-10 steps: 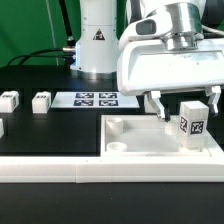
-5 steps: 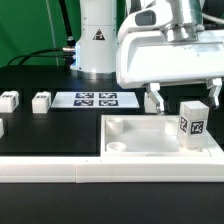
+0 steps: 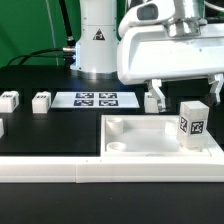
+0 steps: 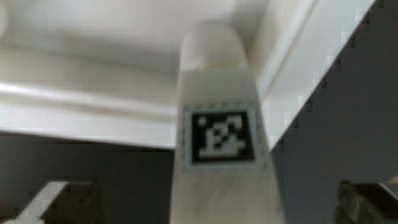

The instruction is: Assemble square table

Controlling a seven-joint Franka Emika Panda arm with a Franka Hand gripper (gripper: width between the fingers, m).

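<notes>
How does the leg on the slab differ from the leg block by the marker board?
Pose: the leg stands upright and tall; the leg block sits low. Place: the leg is on the square slab; the leg block is on the black table beside the marker board. Both are white and tagged.

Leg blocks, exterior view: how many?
5. Three leg blocks beside the marker board; one cut off at the exterior view's left edge; one upright on the square slab. More may be hidden.

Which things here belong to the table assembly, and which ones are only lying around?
For the job:
- square slab
- upright leg standing on it
- the loose legs

Lying about:
- marker board
- long white rail
</notes>
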